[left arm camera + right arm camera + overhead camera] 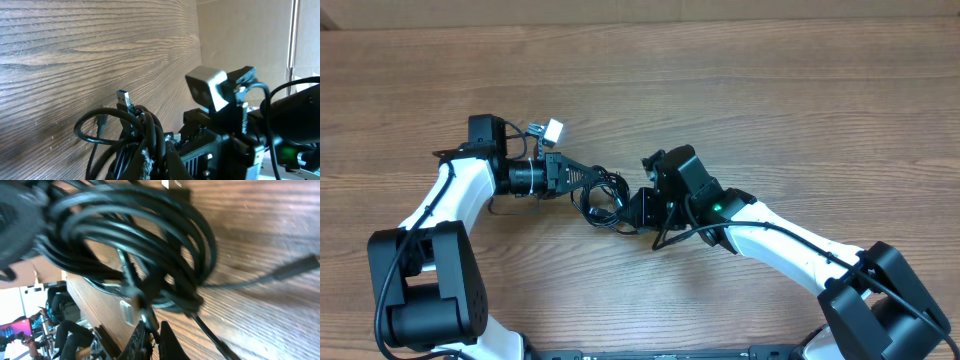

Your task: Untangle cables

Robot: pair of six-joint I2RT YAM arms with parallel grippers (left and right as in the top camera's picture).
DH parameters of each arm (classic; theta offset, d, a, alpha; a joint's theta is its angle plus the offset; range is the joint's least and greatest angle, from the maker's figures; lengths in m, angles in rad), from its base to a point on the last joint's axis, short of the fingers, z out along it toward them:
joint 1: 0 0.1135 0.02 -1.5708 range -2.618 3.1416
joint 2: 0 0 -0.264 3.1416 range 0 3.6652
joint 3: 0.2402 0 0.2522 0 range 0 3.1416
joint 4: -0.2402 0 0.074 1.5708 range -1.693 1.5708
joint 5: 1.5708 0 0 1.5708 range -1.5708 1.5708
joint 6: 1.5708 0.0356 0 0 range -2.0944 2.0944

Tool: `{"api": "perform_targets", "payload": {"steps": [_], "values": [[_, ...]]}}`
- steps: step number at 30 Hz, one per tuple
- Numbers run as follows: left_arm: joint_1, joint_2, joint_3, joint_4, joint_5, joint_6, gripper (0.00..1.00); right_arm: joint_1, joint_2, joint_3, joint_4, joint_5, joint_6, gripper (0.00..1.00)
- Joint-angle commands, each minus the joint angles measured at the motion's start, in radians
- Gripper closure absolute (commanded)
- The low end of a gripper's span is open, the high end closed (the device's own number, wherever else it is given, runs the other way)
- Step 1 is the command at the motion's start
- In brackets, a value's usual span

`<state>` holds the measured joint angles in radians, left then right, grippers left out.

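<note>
Black cables (605,195), bunched in a small coil above the middle of the wooden table (770,90). Pinched tight by the left gripper (596,182) on one side, by the closed right gripper (632,206) on the other.

cables (610,190) above table (770,100) | between left pincer (590,178) and right pincer (632,211)

The left arm rises from the lower left of the overhead view, bends near the upper left and points its wrist right, so the left gripper (603,184) is raised near the centre, jaws closed on the cables (592,211). The right arm reaches in from the lower right, with the right gripper (638,207) just beside the left one, jaws closed.
</note>
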<state>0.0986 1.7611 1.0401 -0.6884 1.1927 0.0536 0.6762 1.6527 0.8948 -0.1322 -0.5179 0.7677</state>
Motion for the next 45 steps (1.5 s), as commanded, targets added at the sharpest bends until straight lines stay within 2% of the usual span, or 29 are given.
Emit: {"api": "perform_targets", "payload": {"steps": [1, 8, 15, 27, 28, 29, 33, 40, 42, 45], "values": [[-0.004, 0.002, 0.010, -0.006, 0.030, -0.009, 0.96, 0.007, -0.013, -0.001, 0.019, 0.008, 0.012, 0.96], [-0.004, 0.002, 0.010, -0.016, 0.031, 0.079, 0.96, -0.024, -0.015, 0.000, 0.028, -0.017, 0.008, 0.96], [-0.015, 0.002, 0.010, -0.017, 0.039, 0.081, 0.96, -0.047, -0.014, 0.000, 0.080, -0.064, 0.047, 0.96], [-0.050, 0.002, 0.010, -0.011, 0.057, 0.081, 0.96, 0.092, -0.014, 0.000, 0.076, 0.224, 0.080, 0.96], [-0.050, 0.002, 0.010, -0.011, 0.057, 0.081, 0.96, 0.097, -0.014, 0.000, 0.076, 0.250, 0.077, 0.94], [-0.050, 0.002, 0.010, -0.012, 0.057, 0.080, 0.96, 0.100, -0.014, 0.000, 0.076, 0.285, 0.065, 0.86], [-0.049, 0.002, 0.010, -0.012, 0.057, 0.065, 0.96, 0.096, -0.014, 0.000, 0.077, 0.306, -0.015, 0.75], [-0.049, 0.002, 0.010, -0.010, 0.051, -0.026, 0.96, 0.074, -0.014, 0.051, 0.048, 0.139, -0.116, 0.61], [-0.049, 0.002, 0.010, -0.010, 0.033, -0.089, 0.96, 0.072, -0.014, 0.089, 0.011, 0.098, -0.115, 0.59], [-0.048, 0.002, 0.010, -0.010, -0.021, -0.254, 0.96, 0.072, -0.017, 0.151, -0.079, 0.068, -0.115, 0.59]]}}
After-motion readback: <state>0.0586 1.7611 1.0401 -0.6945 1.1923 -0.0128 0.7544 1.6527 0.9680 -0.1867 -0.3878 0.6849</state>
